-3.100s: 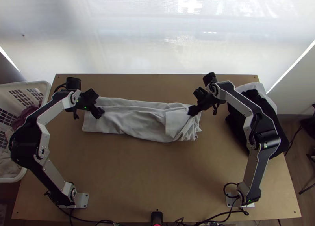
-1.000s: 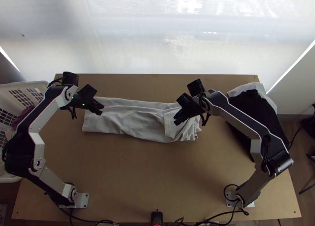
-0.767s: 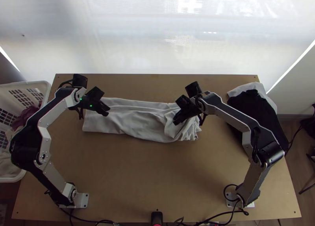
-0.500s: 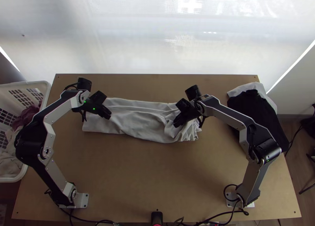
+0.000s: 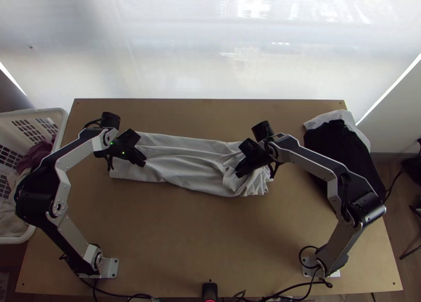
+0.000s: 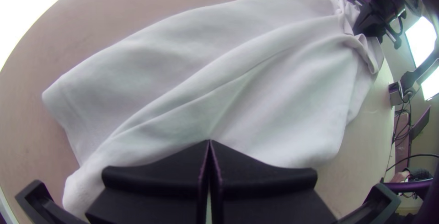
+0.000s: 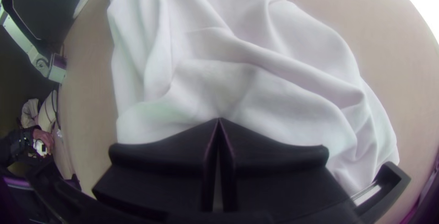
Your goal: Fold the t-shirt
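T-shirt (image 5: 184,168) has shifted slightly toward the table's (image 5: 184,239) near edge.

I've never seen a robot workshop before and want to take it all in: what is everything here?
T-shirt: one, pale grey-white, rumpled long strip across the table.
Table: one, light wood, beneath the shirt.
Black cloth: one, black, table's far right corner.
White cloth: one, white, sticking out beside the black cloth.
Basket: one, white, left of the table; maroon cloth and pale cloth inside, exact count unclear.
Small device: one, black, middle of the near edge.
Cables: several, black, along the near edge.
Backdrop: one, bright whitish, behind the table.
Arms: two, silver and black, near corners.
Grippers: two, black; left and right both closed on the shirt.
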